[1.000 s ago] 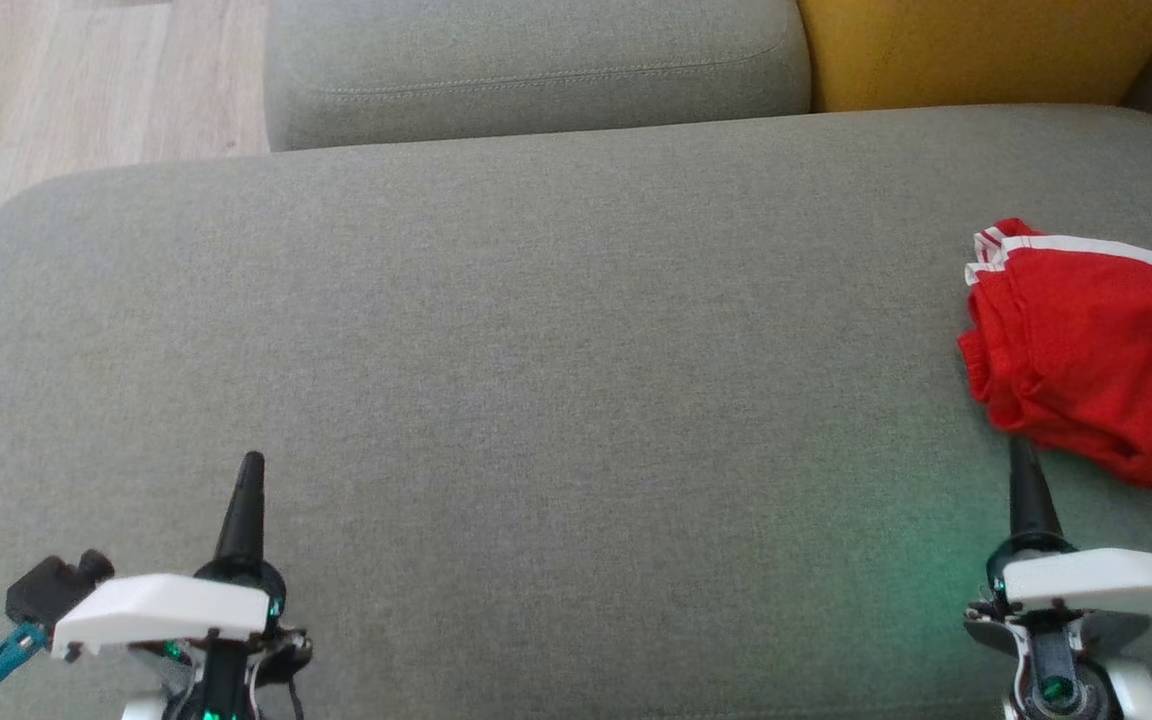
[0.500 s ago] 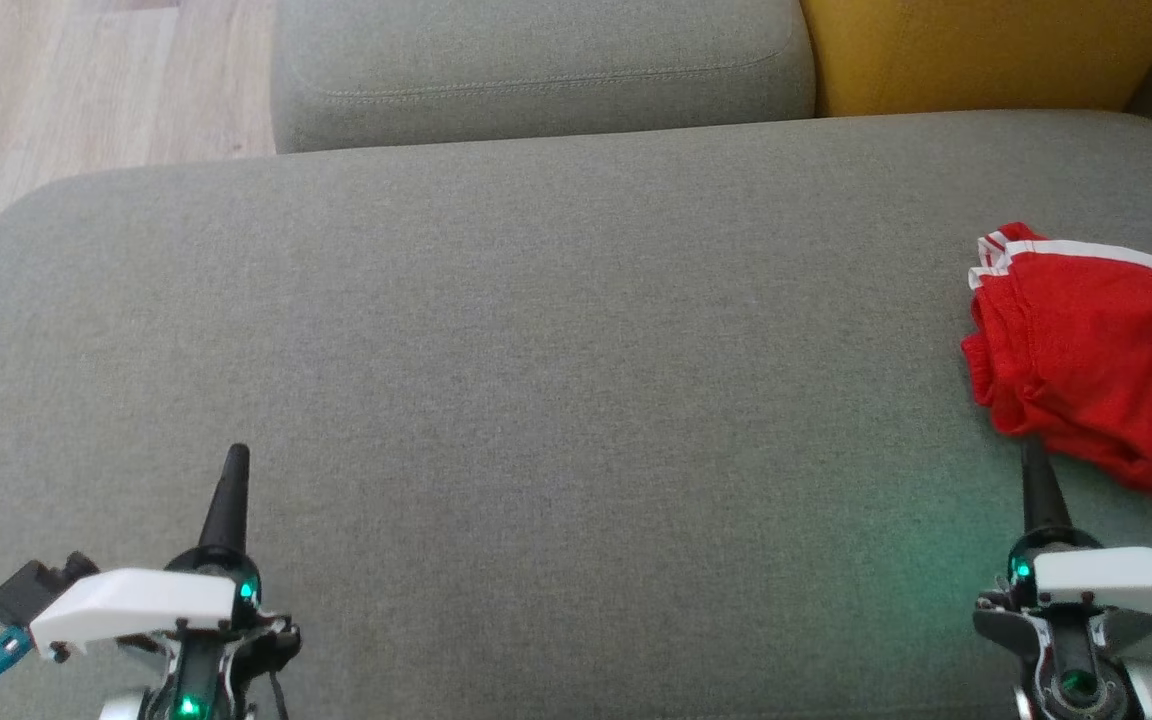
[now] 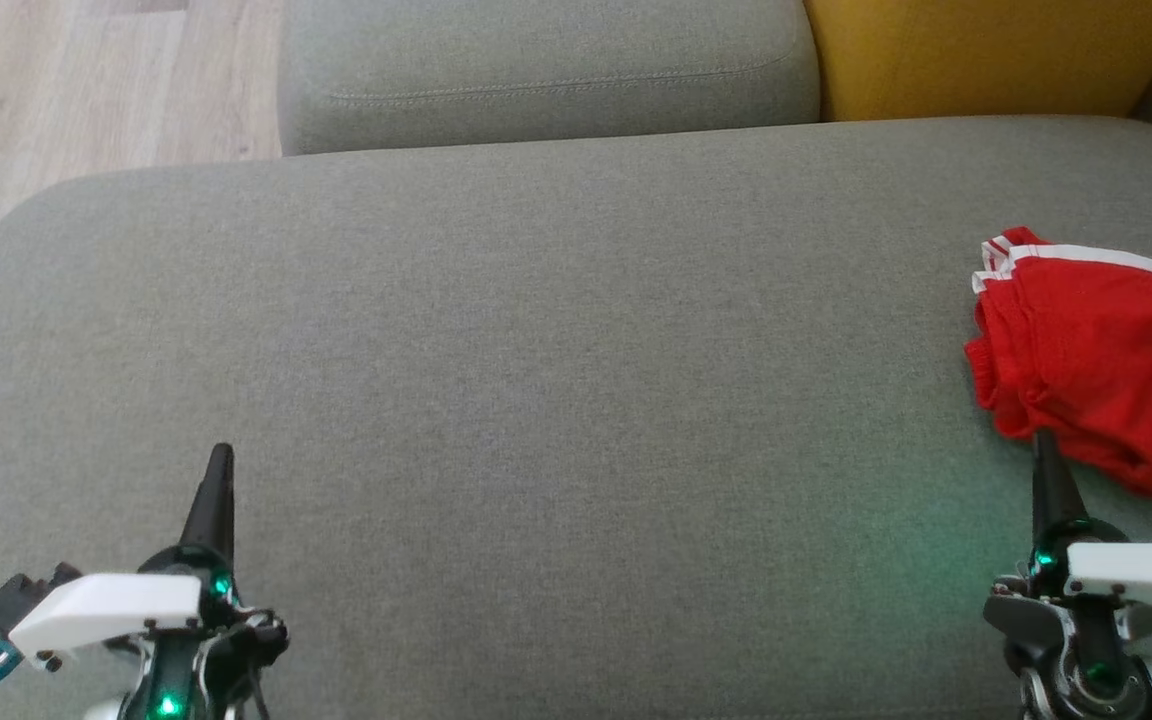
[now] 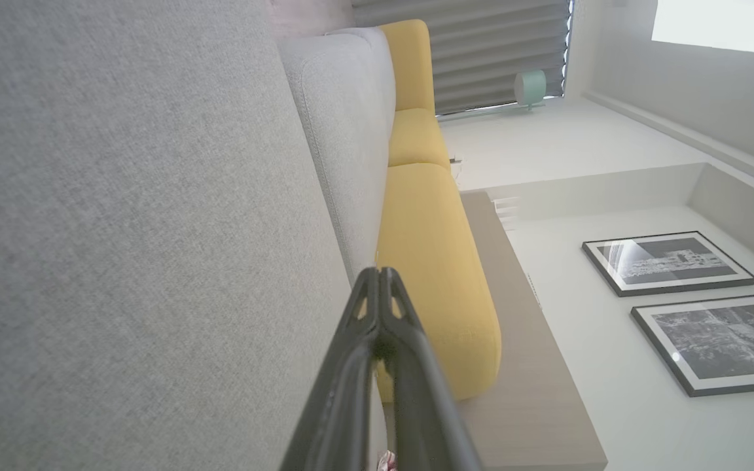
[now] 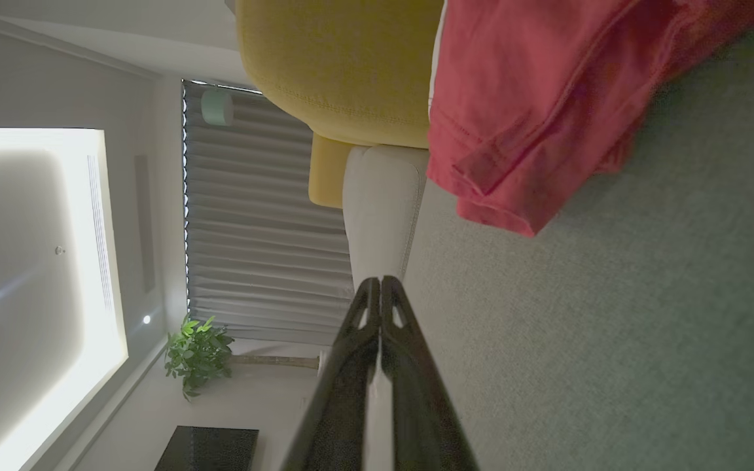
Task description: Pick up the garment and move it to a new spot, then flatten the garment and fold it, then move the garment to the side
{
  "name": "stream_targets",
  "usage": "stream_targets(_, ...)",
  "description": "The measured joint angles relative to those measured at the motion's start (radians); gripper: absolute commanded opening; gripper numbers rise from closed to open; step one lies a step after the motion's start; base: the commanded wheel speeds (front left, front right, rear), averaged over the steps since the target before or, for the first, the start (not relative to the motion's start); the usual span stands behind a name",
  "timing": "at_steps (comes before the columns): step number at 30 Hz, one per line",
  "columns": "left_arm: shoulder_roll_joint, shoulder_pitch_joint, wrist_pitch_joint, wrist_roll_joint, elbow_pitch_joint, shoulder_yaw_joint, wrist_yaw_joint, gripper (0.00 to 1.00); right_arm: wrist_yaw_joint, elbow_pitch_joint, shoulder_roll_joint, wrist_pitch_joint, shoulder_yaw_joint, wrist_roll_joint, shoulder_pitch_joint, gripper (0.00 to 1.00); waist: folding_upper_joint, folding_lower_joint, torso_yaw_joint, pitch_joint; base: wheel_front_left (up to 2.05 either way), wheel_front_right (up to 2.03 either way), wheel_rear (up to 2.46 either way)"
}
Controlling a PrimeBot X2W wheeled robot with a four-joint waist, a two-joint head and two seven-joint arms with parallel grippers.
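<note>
Lying in a compact, layered bundle, the red shorts (image 3: 1086,370) rest at the far right side of the grey sofa seat (image 3: 536,400), partly cut by the border of the head view. White stripes (image 3: 1086,255) run along their far edge.

The cloth looks thin, light and completely soft (a sport fabric, by its appearance), so it would probably hang down and lose its shape once lifted. It is not fragile. A pinch on the top layer alone would likely let the bundle open. A hold on a stitched hem (image 5: 482,170) or on the thicker rolled edge at the left, through all layers, seems more secure.

Such a bundle at the side fits shorts that wait to be taken, and equally shorts already folded and put aside; the folds do not decide it.

The right gripper (image 3: 1041,445) is closed, its fingers pressed together on nothing, with its tip just beside the near edge of the shorts. The left gripper (image 3: 221,460) is also closed and empty, well apart from them over the bare seat. A yellow cushion (image 3: 986,50) stands behind.
</note>
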Motion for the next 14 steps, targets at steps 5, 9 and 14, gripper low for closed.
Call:
stream_targets(5,0.0,-0.003,0.017,-0.052,0.003,0.006,-0.005,0.0,0.0,-0.001,0.0,0.013,-0.008,0.062,0.0,0.0,0.0,0.0,0.002,-0.002,0.0,0.0,0.0)
stream_targets(9,0.0,-0.011,0.03,-0.093,0.006,0.017,-0.006,0.0,0.0,-0.005,0.0,0.022,-0.016,0.112,0.0,0.0,0.0,0.0,0.004,-0.003,0.0,0.0,0.0)
stream_targets(14,0.0,-0.018,0.043,-0.137,0.008,0.031,-0.013,0.0,0.0,-0.007,0.0,0.032,-0.024,0.162,0.0,0.0,0.0,0.0,0.006,-0.005,0.0,0.0,0.0)
